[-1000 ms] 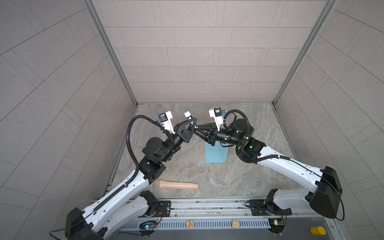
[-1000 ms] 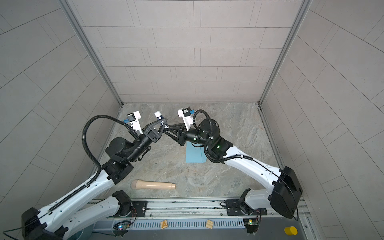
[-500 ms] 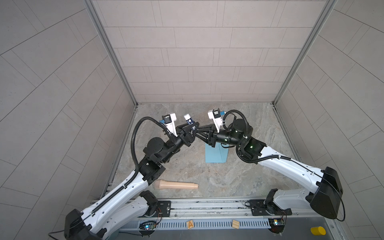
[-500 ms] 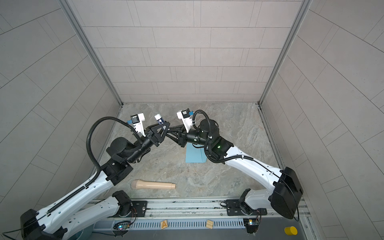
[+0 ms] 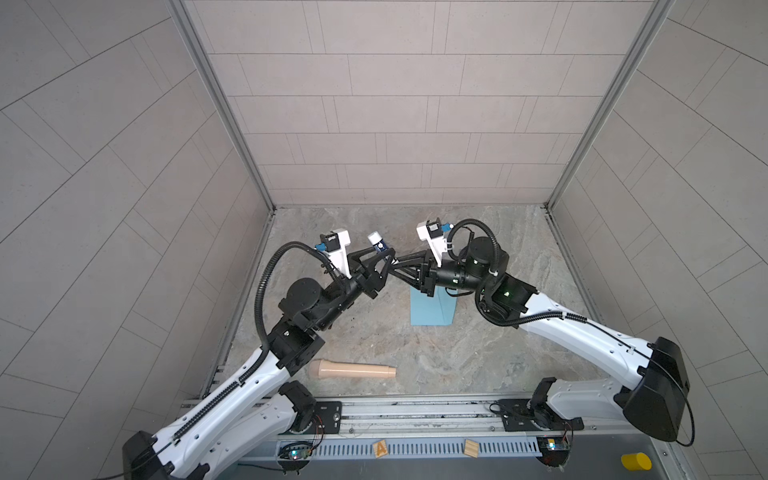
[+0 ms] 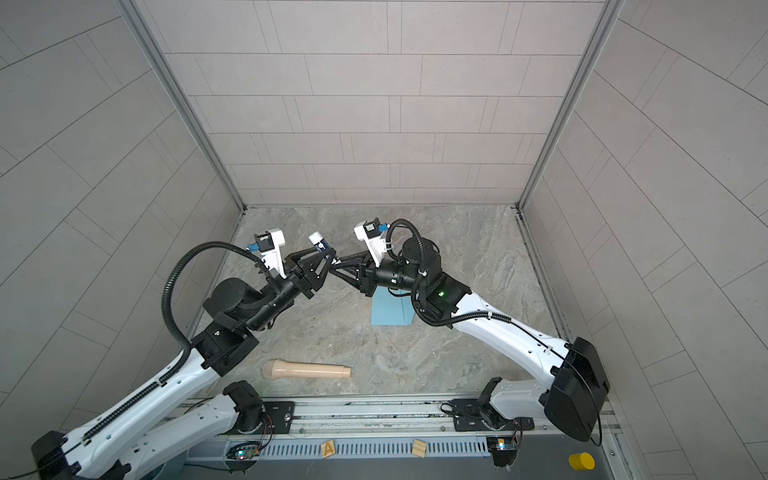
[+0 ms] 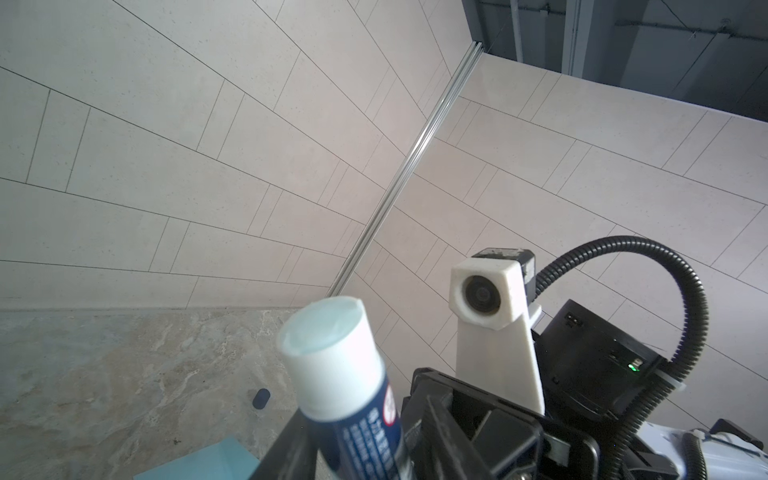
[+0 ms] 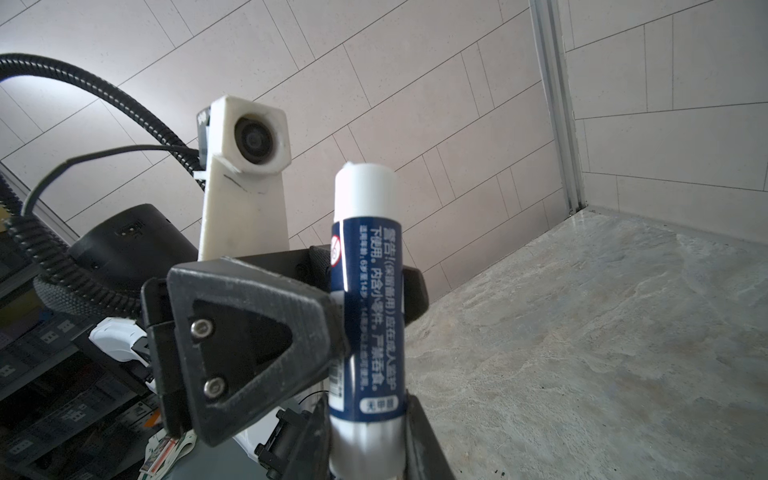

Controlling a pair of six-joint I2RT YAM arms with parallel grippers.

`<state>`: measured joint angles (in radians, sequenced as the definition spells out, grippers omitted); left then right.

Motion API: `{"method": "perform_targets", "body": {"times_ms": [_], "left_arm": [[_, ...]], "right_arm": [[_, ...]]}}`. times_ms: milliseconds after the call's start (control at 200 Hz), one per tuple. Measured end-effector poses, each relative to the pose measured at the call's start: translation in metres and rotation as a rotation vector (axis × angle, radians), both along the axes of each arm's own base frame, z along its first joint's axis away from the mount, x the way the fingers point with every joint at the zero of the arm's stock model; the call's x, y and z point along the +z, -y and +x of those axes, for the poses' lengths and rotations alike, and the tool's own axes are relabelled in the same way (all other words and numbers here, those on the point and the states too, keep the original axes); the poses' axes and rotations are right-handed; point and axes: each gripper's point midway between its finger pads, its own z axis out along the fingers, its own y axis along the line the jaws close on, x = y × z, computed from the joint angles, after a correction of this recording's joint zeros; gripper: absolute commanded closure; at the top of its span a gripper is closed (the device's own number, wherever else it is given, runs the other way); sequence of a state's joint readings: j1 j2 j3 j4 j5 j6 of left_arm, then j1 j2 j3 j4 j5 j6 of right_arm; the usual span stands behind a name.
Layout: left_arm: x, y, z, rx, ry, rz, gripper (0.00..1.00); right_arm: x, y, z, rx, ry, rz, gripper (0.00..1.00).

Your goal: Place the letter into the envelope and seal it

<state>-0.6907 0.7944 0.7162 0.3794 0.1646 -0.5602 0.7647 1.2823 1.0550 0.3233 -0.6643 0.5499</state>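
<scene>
Both top views: the envelope (image 5: pixel 432 311) (image 6: pixel 390 311) lies flat on the tabletop (image 5: pixel 478 365), long axis running away from the robot's base, far end hidden beneath the right claw (image 5: pixel 401 270).

Left wrist view: one envelope (image 7: pixel 199 461) corner shows.

Right wrist view: the right claw grips a glue stick (image 8: pixel 368 311) by its base, uncapped, glue end up. The left claw (image 8: pixel 376 311) brackets it; I cannot tell whether it grips.

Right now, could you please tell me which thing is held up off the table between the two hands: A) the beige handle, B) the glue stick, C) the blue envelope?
B: the glue stick stands in the right hand, while the envelope and the beige handle lie on the table.
</scene>
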Motion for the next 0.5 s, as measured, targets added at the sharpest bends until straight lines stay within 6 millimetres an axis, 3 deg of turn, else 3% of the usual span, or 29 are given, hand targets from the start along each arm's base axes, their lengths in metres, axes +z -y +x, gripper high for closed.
{"method": "perform_targets", "body": {"times_ms": [250,500], "left_arm": [[-0.0028,0.0006,0.0002,0.001,0.003,0.019,0.55],[0.0067,-0.0064,-0.0063,0.005,0.028,0.001,0.57]], "right_arm": [[-0.0008,-0.001,-0.0039,0.023,-0.002,-0.003,1.0],[0.001,-0.0011,-0.0063,0.036,0.003,0.002,1.0]]}}
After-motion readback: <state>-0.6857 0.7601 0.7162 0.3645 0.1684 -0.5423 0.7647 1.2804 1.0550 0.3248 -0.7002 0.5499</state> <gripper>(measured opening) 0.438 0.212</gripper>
